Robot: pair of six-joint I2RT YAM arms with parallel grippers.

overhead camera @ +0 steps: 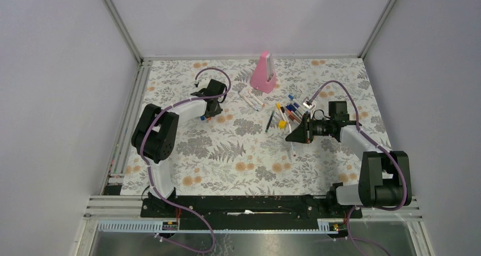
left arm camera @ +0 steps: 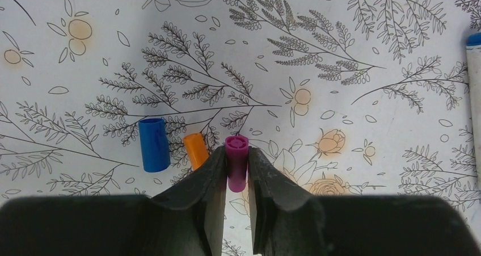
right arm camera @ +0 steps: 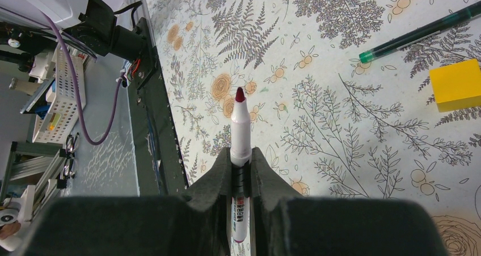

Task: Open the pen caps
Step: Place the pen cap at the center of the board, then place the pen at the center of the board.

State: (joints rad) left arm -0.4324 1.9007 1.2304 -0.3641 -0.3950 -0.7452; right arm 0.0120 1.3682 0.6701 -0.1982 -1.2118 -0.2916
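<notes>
My left gripper (left arm camera: 237,156) is shut on a purple pen cap (left arm camera: 236,162), held just above the floral mat. A blue cap (left arm camera: 153,145) and an orange cap (left arm camera: 196,150) lie on the mat just to its left. In the top view the left gripper (overhead camera: 207,115) is at the mat's left. My right gripper (right arm camera: 240,156) is shut on a white marker barrel (right arm camera: 239,134) whose dark red tip is bare and points away. In the top view the right gripper (overhead camera: 292,135) is right of centre, near a pile of capped pens (overhead camera: 292,111).
A tall pink wedge (overhead camera: 264,72) stands at the back centre. White pens (overhead camera: 251,99) lie in front of it. A green pen (right arm camera: 420,32) and a yellow block (right arm camera: 456,84) lie left of my right gripper. A blue-capped white pen (left arm camera: 474,85) lies right of my left gripper.
</notes>
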